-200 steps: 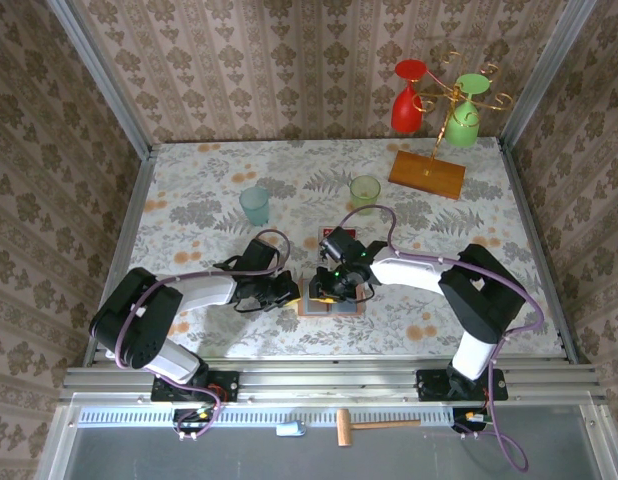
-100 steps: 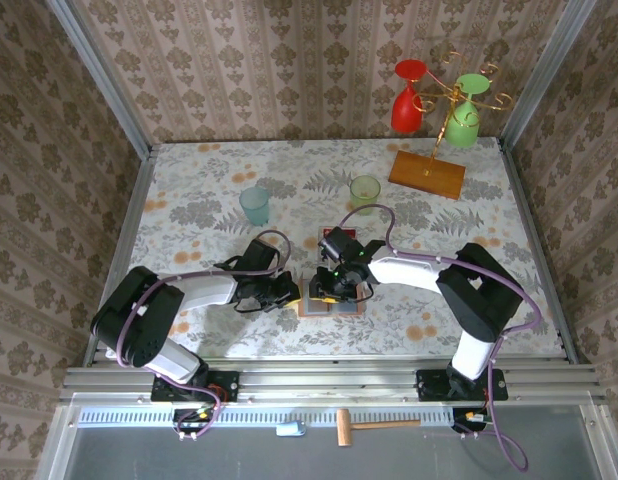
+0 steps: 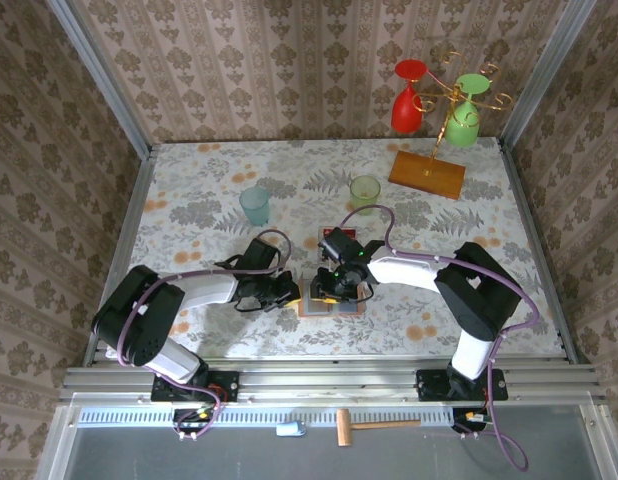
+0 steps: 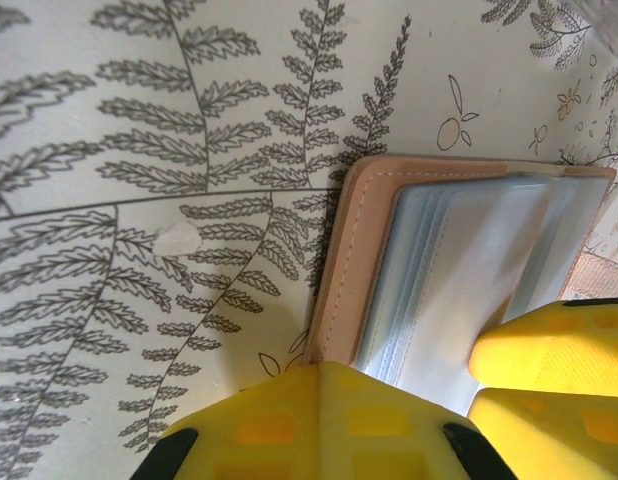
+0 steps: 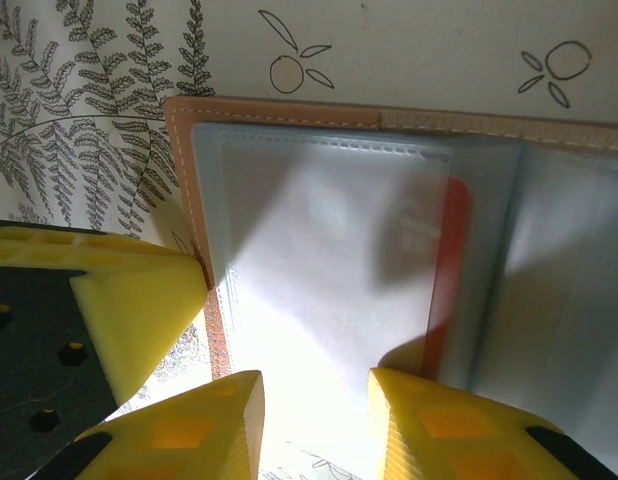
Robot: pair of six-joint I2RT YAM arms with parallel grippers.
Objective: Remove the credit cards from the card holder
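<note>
The salmon-pink card holder (image 3: 332, 301) lies open and flat on the floral tablecloth near the front middle. Its grey-blue pockets face up (image 4: 459, 250) (image 5: 289, 115). A pale card face with a red edge (image 5: 452, 260) shows in one pocket; I cannot tell how many credit cards lie inside. My left gripper (image 3: 292, 292) (image 4: 324, 368) is shut, its tip resting on the holder's left border. My right gripper (image 3: 339, 287) (image 5: 309, 400) hovers low over the pocket, fingers apart, one fingertip (image 5: 439, 415) beside the red edge. Nothing is clamped between them.
A teal cup (image 3: 255, 205) and a green cup (image 3: 365, 189) stand behind the holder. At the back right is an orange stand base (image 3: 427, 174) with a red glass (image 3: 410, 100) and a green glass (image 3: 464, 118) hanging from its rack.
My right gripper has edged slightly left over the holder. The left gripper and the holder have stayed where they were.
</note>
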